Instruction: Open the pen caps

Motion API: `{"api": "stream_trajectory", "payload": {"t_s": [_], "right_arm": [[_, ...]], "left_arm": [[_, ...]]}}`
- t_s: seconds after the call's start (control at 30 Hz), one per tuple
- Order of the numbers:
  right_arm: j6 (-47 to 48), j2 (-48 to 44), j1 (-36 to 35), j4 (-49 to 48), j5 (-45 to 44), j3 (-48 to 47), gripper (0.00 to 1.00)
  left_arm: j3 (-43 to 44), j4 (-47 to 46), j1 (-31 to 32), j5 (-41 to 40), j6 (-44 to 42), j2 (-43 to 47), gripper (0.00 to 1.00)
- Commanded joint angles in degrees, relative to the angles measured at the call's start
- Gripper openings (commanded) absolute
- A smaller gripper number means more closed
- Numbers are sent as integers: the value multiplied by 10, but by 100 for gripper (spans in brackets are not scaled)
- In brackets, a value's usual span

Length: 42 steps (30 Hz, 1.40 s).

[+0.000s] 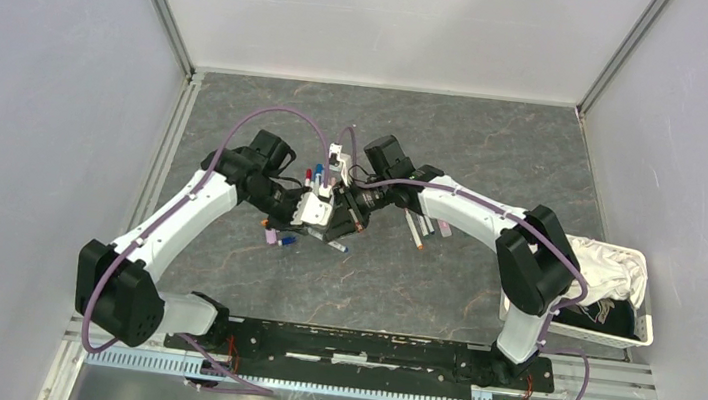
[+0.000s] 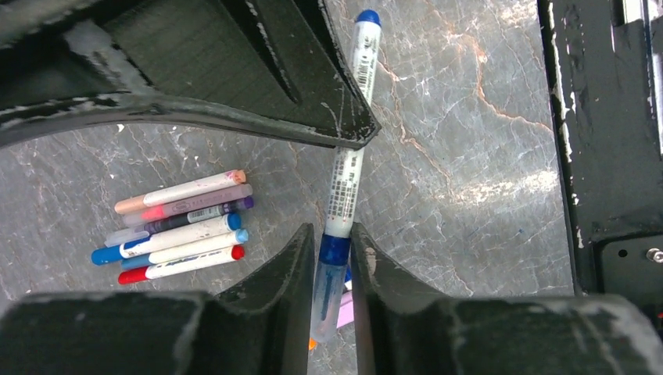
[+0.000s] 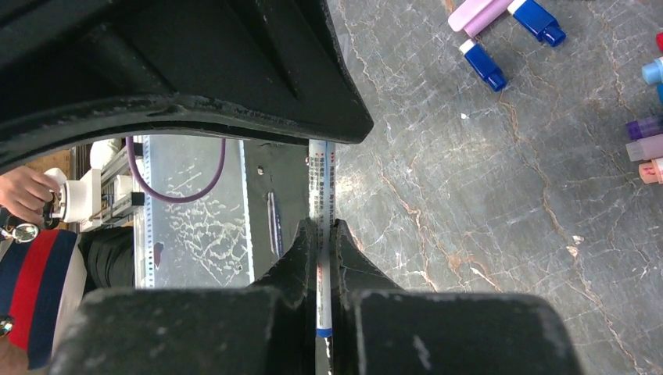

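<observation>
One white-barrelled pen (image 2: pixel 344 176) with blue ends is held between both grippers above the table. My left gripper (image 2: pixel 335 234) is closing on its translucent blue cap (image 2: pixel 331 269). My right gripper (image 3: pixel 322 230) is shut on the white barrel (image 3: pixel 320 168). In the top view the left gripper (image 1: pixel 319 208) and right gripper (image 1: pixel 354 200) meet at mid-table. Several capped pens (image 2: pixel 181 226) lie in a bunch on the table. Two loose blue caps (image 3: pixel 483 66) and a pink one (image 3: pixel 475 12) lie apart from them.
A white basket (image 1: pixel 643 332) holding white cloth stands at the right table edge. More pens (image 1: pixel 419 230) lie right of the grippers, and others (image 1: pixel 279 238) to the left. A person's hand (image 3: pixel 23 191) shows beyond the table's near edge.
</observation>
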<state>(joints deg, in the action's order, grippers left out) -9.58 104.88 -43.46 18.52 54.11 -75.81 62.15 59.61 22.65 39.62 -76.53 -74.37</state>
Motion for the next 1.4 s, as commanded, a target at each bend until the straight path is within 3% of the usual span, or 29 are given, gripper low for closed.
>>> {"api": "stream_trajectory", "payload": {"t_s": [0.0, 0.1, 0.17, 0.3, 0.37, 0.47, 0.57, 0.6, 0.73, 0.83, 0.93, 1.03, 1.07, 1.23, 1.37], "right_arm": [[-5, -6, 0, -22, 21, -17, 0], [-4, -8, 0, -22, 22, -15, 0], [-4, -8, 0, -22, 25, -14, 0], [-3, -11, 0, -20, 28, -9, 0], [-3, -10, 0, -21, 28, -9, 0], [-5, -6, -2, -23, 31, -10, 1], [-33, -1, -8, -50, 24, -5, 23], [-46, 2, -10, -69, 19, -1, 35], [-111, 27, -28, -139, 29, 0, 53], [-126, 49, -39, -152, 44, -17, 53], [-123, 62, -40, -147, 62, -25, 39], [-97, 67, -39, -114, 70, -32, 16], [-92, 67, -38, -109, 73, -32, 13], [-92, 64, -30, -107, 74, -31, 17], [-91, 67, -26, -101, 72, -41, 41]], "left_arm": [[-10, -1, 5, -26, -3, 2, 27], [-14, 0, 4, -43, -2, 1, 31], [-16, 0, 4, -48, 0, 0, 39], [-13, 0, 5, -47, 0, -1, 44], [-11, -1, 5, -44, 0, -2, 42], [-6, 0, 6, -33, 1, 1, 30], [-3, 1, 10, -26, 2, 4, 11], [-2, 0, 11, -25, 2, 5, 4], [5, 0, 13, -19, 8, 6, 2], [5, 0, 13, -23, 8, 9, 2], [2, 0, 13, -33, 3, 12, 2], [-1, 0, 13, -44, -5, 17, 2], [-2, 1, 13, -46, -7, 18, 2], [-3, 10, 13, -45, -17, 19, 2], [-5, 21, 13, -46, -27, 25, 2]]}}
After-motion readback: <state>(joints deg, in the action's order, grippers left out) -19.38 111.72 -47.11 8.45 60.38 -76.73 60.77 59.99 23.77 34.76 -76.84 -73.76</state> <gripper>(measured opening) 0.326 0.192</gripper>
